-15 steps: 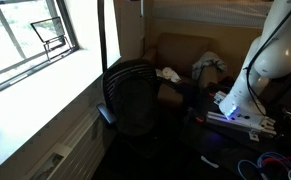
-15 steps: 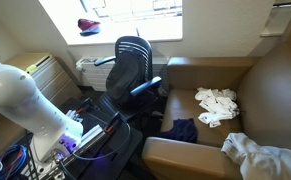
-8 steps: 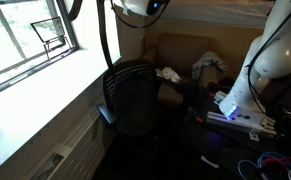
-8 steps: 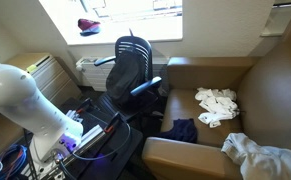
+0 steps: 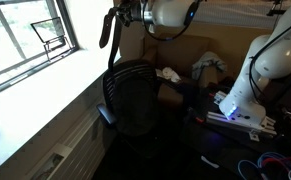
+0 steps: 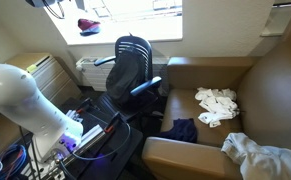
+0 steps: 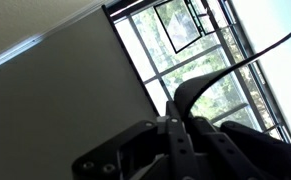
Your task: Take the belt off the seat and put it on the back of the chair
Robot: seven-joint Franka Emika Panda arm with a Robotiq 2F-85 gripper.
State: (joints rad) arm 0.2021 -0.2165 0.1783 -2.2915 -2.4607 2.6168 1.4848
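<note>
My arm [image 5: 270,50] rises from its base on the bench [image 5: 247,122] and reaches high across the room. It goes well past the bench's window-side edge, and the wrist sits above the chair [image 5: 135,95]. The pincer [image 5: 133,14] points sideways toward the window [image 5: 30,40].

In the wrist view the pincer [image 7: 181,128] looks clenched, with no gap that I can see at its tip. The belt [image 7: 210,85] arcs out of it as a thin dark loop against the bright window panes.

In an exterior view the belt [image 5: 107,30] hangs from the pincer as a dark strap. Its lower end dangles over the top of the chair's backrest, clear of the seat. I cannot tell whether it touches the backrest.
</note>
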